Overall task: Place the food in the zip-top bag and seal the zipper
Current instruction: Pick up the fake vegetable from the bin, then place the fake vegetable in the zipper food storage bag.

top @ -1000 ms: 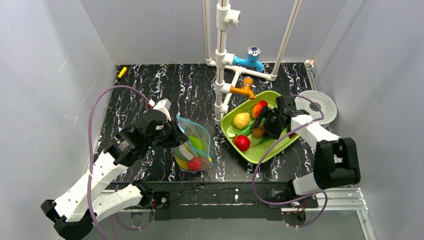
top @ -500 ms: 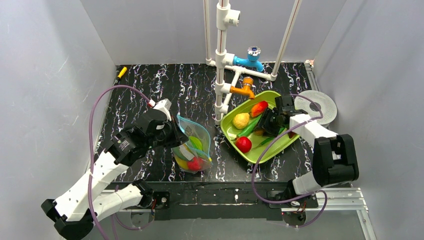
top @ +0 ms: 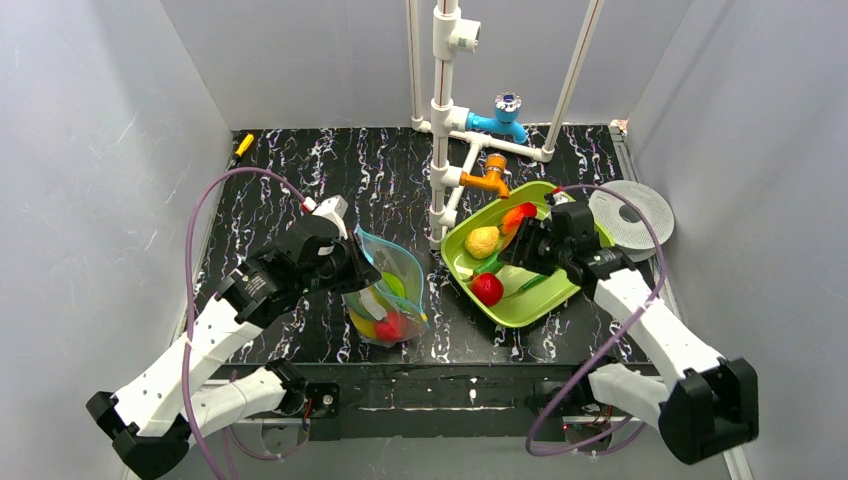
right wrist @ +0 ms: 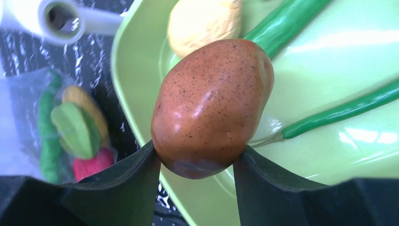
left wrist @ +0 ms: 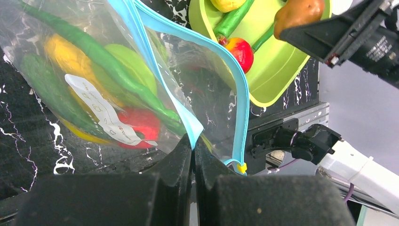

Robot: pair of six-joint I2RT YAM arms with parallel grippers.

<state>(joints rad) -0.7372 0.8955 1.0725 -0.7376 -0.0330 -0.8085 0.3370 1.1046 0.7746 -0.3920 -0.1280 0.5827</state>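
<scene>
Broadly, worktop (top: 300,170): black with white marbling, carrying everything listed below.
pipe rack (top: 441,120): white tubes standing at the back centre, fitted with one blue and one orange tap.
tray (top: 530,300): lime green, set corner-on right of centre, just in front of the rack.
zip-top bag (top: 385,285): clear and crinkly, standing on the worktop just left of the tray, mouth open upward; a white label (left wrist: 103,113) shows on its side.
left hand (left wrist: 193,146): fingers pressed fully together, pinching the bag's lip at the blue strip and holding that side up.
right hand (right wrist: 195,153): partly open, its two fingers clamped on either side of the brown piece, over the tray's left half.
brown piece (right wrist: 211,103): speckled, glossy and potato-shaped, gripped at its lower end above the tray.
food in the bag (left wrist: 136,125): red, yellow and green pieces lying together at the bottom.
food in the tray: a yellow lump (top: 483,240), a red ball (top: 487,288), an orange-red piece (top: 518,215) and long green pods (right wrist: 287,21).
zipper (left wrist: 244,108): light blue and unsealed, its two halves spread apart, with a small yellow tab (left wrist: 242,167) at one end.
</scene>
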